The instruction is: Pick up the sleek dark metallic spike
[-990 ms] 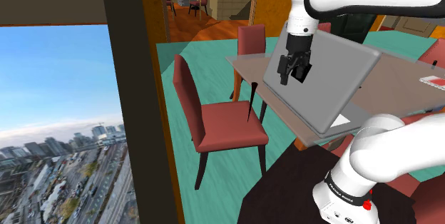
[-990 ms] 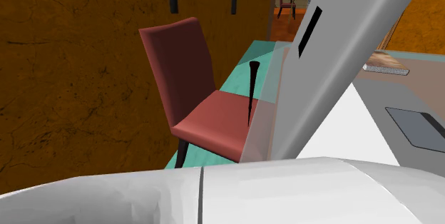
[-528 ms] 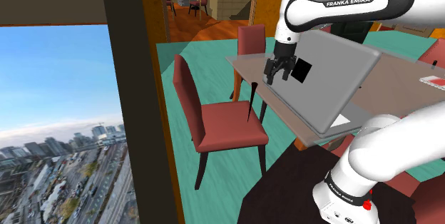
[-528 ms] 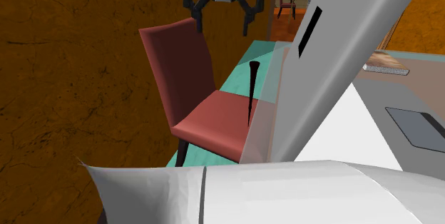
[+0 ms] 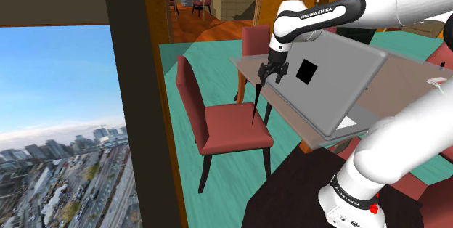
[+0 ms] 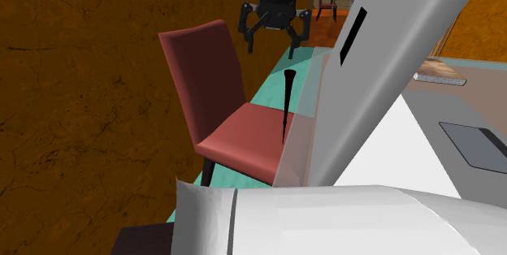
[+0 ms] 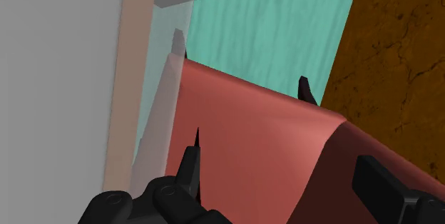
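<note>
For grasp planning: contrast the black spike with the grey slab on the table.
The spike is thin and black; the grey slab is broad and pale. The spike stands upright, point down, beside the edge of the table; the slab leans tilted on it. Both are unheld.

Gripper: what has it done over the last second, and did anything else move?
The gripper swung from in front of the laptop toward the shoulder view's left and came down. It now hovers open above the spike, not touching it. Nothing was grasped. The spike, laptop and chair stayed where they were.
</note>
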You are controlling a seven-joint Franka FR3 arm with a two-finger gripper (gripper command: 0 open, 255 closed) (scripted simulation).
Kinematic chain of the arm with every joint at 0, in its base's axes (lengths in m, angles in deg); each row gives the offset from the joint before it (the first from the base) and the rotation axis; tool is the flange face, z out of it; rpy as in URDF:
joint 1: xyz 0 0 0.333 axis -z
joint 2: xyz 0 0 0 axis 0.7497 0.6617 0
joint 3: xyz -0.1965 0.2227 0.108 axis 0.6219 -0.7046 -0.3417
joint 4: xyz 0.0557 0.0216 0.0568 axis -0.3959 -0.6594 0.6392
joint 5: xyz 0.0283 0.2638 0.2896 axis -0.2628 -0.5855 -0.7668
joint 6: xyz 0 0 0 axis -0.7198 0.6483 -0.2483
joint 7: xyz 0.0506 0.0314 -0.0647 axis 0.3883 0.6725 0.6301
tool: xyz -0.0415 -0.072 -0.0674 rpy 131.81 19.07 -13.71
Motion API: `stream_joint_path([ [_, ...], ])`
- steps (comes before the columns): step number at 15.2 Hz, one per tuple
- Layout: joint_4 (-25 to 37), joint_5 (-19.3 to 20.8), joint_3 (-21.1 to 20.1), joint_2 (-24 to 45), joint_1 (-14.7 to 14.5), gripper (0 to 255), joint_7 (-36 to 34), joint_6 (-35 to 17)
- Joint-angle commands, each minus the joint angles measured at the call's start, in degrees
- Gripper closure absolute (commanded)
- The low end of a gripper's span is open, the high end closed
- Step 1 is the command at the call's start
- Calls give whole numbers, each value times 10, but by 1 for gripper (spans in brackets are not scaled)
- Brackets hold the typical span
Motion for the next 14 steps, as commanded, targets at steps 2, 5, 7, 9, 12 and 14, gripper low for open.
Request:
stream_joint_path([
  [2, 21, -18, 16, 54, 5, 0, 15, -43],
  [5, 53, -43, 29, 114, 10, 0, 32, -78],
  [7, 78, -63, 37, 154, 14, 0, 45, -98],
  [9, 106, -85, 42, 195, 20, 0, 59, -115],
  [12, 130, -109, 44, 236, 27, 0, 74, -134],
  [14, 124, -114, 43, 244, 28, 0, 78, -147],
])
